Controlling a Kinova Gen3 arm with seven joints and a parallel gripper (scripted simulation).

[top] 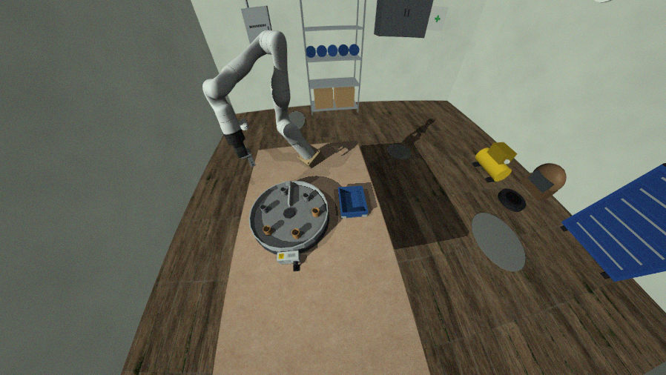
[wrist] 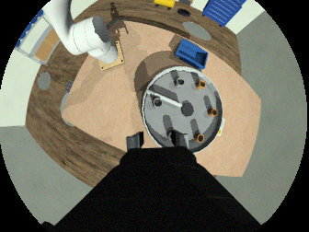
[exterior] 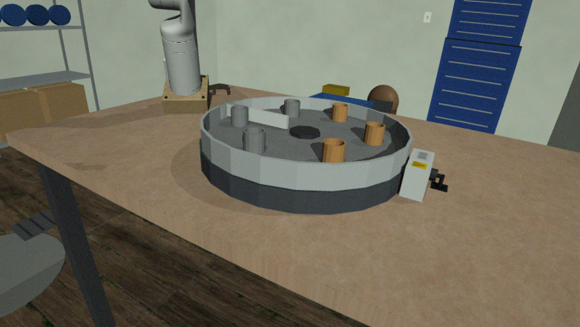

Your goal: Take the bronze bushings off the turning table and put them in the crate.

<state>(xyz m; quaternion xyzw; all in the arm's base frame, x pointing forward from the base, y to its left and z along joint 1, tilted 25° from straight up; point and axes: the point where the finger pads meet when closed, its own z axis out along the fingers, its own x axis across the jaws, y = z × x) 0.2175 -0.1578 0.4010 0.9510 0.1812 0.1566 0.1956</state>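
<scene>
Three bronze bushings stand upright on the turning table (top: 305,212) (exterior: 320,176): one nearest the crate (top: 316,212) (exterior: 340,112) (wrist: 201,85), a middle one (top: 296,233) (exterior: 374,134) (wrist: 212,112) and a third (top: 267,230) (exterior: 333,150) (wrist: 199,138). Three grey steel bushings (top: 263,208) (exterior: 239,116) (wrist: 179,82) stand on its other side. The blue crate (top: 352,214) (wrist: 186,57) beside the table looks empty. My gripper (top: 251,163) (wrist: 157,136) is open and empty, high up and off to the side of the turning table. One finger partly covers a steel bushing in the wrist view.
A raised rim surrounds the turning table. A pale bar (top: 289,196) (exterior: 263,116) (wrist: 163,98) reaches from the rim inward above the disc. A light control box (top: 288,256) (exterior: 418,174) sits against the outside. The arm's wooden base (exterior: 185,105) stands behind.
</scene>
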